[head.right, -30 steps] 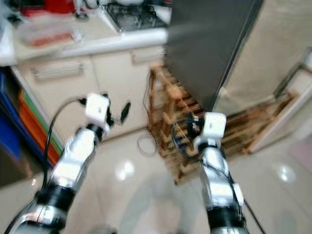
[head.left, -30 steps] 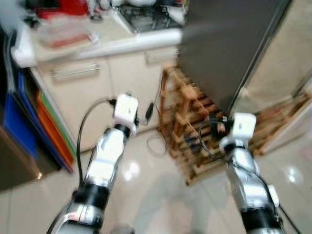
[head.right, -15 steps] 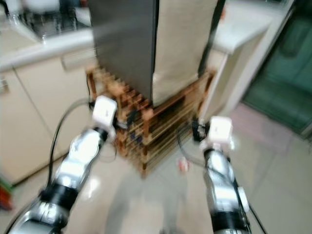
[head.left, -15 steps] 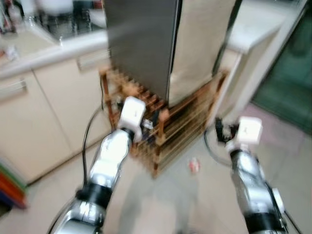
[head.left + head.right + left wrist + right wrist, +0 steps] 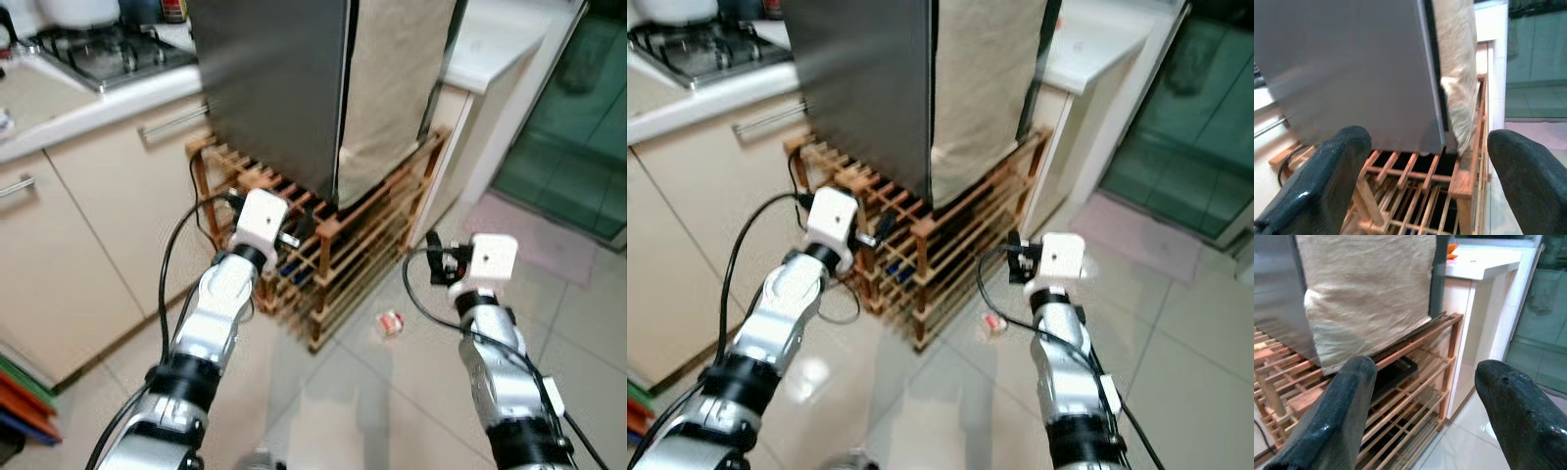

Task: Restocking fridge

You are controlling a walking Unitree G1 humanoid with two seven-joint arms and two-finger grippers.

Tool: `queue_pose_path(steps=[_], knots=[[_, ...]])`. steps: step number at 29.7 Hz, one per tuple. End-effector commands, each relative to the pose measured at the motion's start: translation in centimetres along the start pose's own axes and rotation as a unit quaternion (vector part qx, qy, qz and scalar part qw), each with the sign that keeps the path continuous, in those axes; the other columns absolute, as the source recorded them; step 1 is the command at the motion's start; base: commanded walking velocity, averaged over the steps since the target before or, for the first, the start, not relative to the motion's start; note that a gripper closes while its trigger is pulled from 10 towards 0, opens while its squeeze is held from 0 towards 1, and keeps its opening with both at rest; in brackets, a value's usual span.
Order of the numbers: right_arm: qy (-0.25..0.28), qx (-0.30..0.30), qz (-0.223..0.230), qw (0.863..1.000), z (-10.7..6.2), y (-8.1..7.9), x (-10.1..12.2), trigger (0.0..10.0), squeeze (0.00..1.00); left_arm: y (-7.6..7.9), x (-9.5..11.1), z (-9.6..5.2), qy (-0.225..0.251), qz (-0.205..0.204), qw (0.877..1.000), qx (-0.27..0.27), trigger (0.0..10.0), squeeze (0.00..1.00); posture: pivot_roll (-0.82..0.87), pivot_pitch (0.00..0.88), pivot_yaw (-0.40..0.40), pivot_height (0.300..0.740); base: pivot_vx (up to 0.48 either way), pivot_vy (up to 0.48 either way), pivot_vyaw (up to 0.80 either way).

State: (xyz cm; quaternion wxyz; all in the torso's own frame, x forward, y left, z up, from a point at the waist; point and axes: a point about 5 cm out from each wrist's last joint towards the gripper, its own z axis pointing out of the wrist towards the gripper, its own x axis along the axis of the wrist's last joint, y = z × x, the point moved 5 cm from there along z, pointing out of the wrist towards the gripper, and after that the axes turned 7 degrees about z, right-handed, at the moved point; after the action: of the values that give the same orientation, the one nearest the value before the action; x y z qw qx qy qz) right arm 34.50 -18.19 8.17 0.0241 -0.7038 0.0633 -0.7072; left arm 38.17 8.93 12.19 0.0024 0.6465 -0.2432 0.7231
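Tall grey steel fridge stands on slatted wooden rack, door shut, beige woven cloth hanging down its front. Left claw raised before rack's near corner, fingers spread wide, nothing held. Right claw level with rack's far end, fingers wide apart, empty. Small red-and-white packet on tiled floor beside rack. Cream worktop with gas hob left of fridge.

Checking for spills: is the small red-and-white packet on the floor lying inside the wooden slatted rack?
No, the small red-and-white packet lies on the tiled floor beside the wooden slatted rack.
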Motion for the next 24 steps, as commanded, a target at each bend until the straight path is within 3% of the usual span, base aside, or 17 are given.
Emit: queue_pose_path(steps=[1,6,9,11,15,19,24], knots=[[0.006,-0.011,-0.005,1.0,0.1,0.7,0.3,10.0,0.0,0.8,1.1,0.3,0.021,0.004,1.0,-0.01,10.0,0.0,0.09,0.0,-0.015,0.74,0.48,0.0,0.0],[0.007,-0.017,-0.005,1.0,0.0,0.8,0.3,10.0,0.0,0.9,1.6,0.2,0.036,-0.001,0.999,-0.015,10.0,0.0,0.09,0.0,-0.015,0.74,0.474,0.0,0.0],[0.018,-0.043,-0.002,0.999,-0.3,1.9,0.8,10.0,0.0,0.8,1.5,0.1,0.037,-0.006,0.999,-0.012,10.0,0.0,0.09,0.0,-0.017,0.74,0.461,0.0,0.0],[0.024,-0.068,0.003,0.997,-0.8,3.0,1.3,10.0,0.0,0.4,1.2,-0.1,0.029,-0.031,0.999,-0.005,10.0,0.0,0.09,0.0,-0.02,0.74,0.461,0.0,0.0],[0.023,-0.064,0.0,0.998,-1.3,2.9,1.4,10.0,0.0,0.2,1.0,-0.2,0.024,-0.046,0.999,-0.001,10.0,0.0,0.09,0.0,-0.018,0.74,0.463,0.0,0.0],[0.01,-0.041,-0.025,0.999,-3.5,2.5,0.8,10.0,0.0,0.0,-0.2,-0.7,-0.008,-0.069,0.998,0.009,10.0,0.0,0.07,0.0,-0.009,0.74,0.346,0.0,0.0],[-0.001,-0.024,-0.037,0.999,-5.7,2.7,0.6,10.0,0.0,-2.4,-2.5,-2.7,-0.051,-0.081,0.995,0.031,10.0,0.0,0.07,0.0,-0.006,0.74,0.0,0.0,0.0]])
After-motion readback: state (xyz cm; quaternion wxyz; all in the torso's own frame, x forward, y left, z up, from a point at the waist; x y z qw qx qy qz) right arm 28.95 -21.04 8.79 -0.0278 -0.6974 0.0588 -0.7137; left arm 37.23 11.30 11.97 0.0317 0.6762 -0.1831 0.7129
